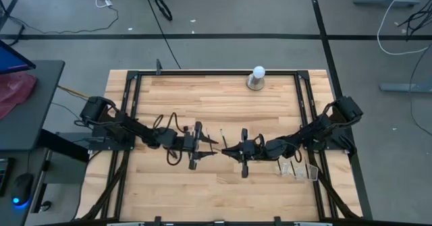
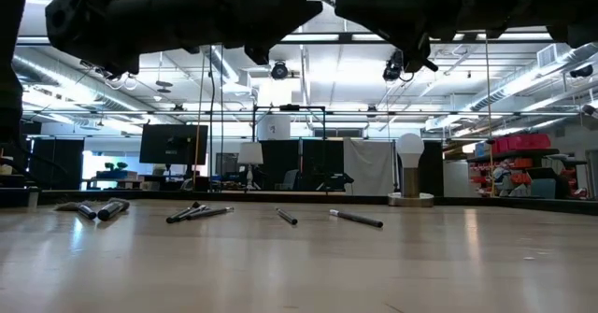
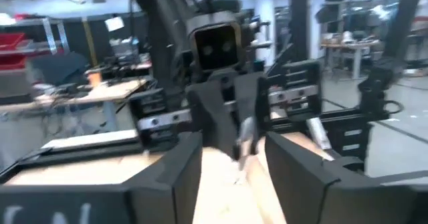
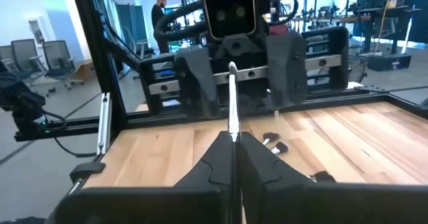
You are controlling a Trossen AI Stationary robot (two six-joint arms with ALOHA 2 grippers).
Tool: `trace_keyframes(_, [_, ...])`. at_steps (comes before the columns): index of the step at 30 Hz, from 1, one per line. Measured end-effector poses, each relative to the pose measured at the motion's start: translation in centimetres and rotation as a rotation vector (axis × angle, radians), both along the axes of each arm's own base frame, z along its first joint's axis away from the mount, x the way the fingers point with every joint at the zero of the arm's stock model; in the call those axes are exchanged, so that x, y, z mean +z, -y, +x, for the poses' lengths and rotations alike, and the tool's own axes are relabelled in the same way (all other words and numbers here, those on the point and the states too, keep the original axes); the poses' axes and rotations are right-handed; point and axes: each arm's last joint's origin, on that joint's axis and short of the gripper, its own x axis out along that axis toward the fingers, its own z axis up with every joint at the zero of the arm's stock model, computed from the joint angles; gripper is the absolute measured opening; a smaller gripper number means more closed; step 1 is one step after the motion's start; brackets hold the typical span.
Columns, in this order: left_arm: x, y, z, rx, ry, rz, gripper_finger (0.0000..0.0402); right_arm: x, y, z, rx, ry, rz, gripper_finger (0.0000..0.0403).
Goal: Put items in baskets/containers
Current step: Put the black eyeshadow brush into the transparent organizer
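Observation:
My right gripper point(image 4: 234, 144) is shut on a thin makeup brush point(image 4: 232, 97) and hovers above the table's middle point(image 1: 234, 150). My left gripper point(image 3: 234, 177) faces it from the table's left point(image 1: 204, 144), open, with its fingers point(image 4: 197, 83) standing wide on either side of the brush's free end without touching it. Several more brushes point(image 2: 196, 212) lie flat on the wood, some below the grippers point(image 4: 271, 142). The clear organiser point(image 1: 297, 169) stands on the table near the right arm. My right gripper pinches the brush's lower shaft point(image 4: 233, 132) between its two fingers. The fingers come level from the table's right and lie along the brush. The brush is lifted clear of the table, and its silver upper shaft point(image 4: 232, 83) sticks out ahead toward my left gripper.
A white ball on a round metal base point(image 1: 257, 78) stands at the table's far edge. A black metal frame point(image 1: 202, 71) rims the table. Bare wood point(image 1: 202, 192) lies along the near side. A person point(image 4: 160, 10) stands in the room beyond.

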Motion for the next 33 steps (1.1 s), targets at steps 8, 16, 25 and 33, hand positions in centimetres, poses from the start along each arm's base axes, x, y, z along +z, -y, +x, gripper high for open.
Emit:
trace_keyframes(8, [0.4,0.2,-0.1,-0.059,0.039,-0.008,0.0079,-0.1,0.0,0.0,0.0,-0.008,0.001,0.0008])
trace_keyframes(16, [0.0,0.1,0.0,-0.052,-0.002,0.0,0.0014,-0.5,0.0,0.0,0.0,-0.045,-0.004,0.0017])
trace_keyframes(25, [-1.0,-0.6,0.2,0.032,-0.108,-0.052,0.001,1.2,0.8,-1.0,-0.059,-0.362,0.057,0.0128])
trace_keyframes(33, [-1.4,-2.0,0.5,0.053,-0.155,-0.101,0.0011,3.4,0.2,2.2,-0.138,-0.589,-0.087,0.0184])
